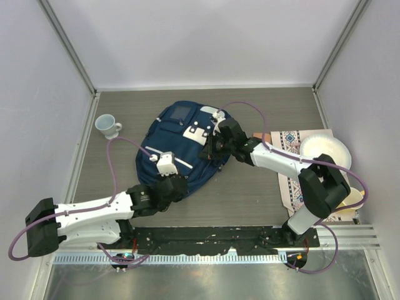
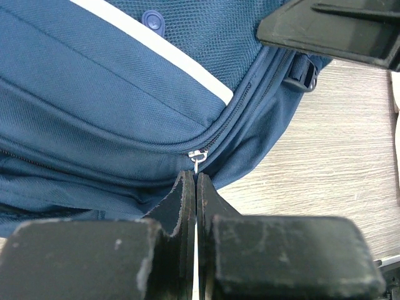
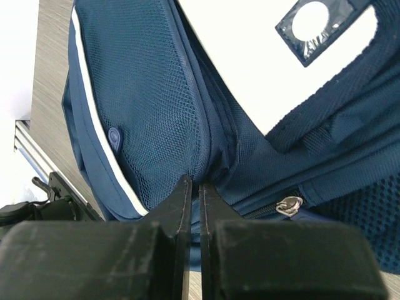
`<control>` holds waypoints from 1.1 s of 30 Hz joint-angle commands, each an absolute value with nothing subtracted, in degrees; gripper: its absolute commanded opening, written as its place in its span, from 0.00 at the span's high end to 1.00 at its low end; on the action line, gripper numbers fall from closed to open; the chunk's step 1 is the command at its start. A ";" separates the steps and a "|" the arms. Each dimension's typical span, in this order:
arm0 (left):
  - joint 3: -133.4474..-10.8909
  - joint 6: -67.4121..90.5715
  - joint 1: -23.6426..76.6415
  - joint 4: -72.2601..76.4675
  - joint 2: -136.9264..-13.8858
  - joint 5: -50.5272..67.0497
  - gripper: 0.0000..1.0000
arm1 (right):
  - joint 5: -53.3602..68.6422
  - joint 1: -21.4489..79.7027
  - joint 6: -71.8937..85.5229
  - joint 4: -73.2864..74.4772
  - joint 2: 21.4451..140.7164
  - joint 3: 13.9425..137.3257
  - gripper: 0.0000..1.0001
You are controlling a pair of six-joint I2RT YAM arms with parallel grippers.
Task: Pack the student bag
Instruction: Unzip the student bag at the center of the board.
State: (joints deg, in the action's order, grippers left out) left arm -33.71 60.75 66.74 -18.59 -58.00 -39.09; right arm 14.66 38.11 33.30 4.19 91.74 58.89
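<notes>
The student bag (image 1: pixel 181 140), navy with thin white stripes and a white patch, lies flat in the middle of the table. My left gripper (image 1: pixel 177 185) is at its near edge. In the left wrist view its jaws (image 2: pixel 197 178) are shut on the silver zipper pull (image 2: pixel 199 155) of the bag (image 2: pixel 112 106). My right gripper (image 1: pixel 210 150) is at the bag's right side. In the right wrist view its jaws (image 3: pixel 193 184) are pinched on a fold of the bag's blue fabric (image 3: pixel 150 94), beside a second silver zipper slider (image 3: pixel 289 205).
A white mug (image 1: pixel 109 125) stands left of the bag. At the right lie a patterned cloth (image 1: pixel 289 142), a white plate (image 1: pixel 325 153) and a pale bowl (image 1: pixel 352 197). Walls close in the table on three sides.
</notes>
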 commanded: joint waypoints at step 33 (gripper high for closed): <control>-38.23 51.51 68.73 -1.59 -68.28 -29.71 1.00 | 11.51 38.49 48.07 -20.74 74.79 36.03 0.37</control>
State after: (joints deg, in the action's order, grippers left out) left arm -36.95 52.56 68.07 -8.32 -67.40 -31.75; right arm 10.72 36.07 46.22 -15.70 75.59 36.27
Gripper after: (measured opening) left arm 0.014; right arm 0.630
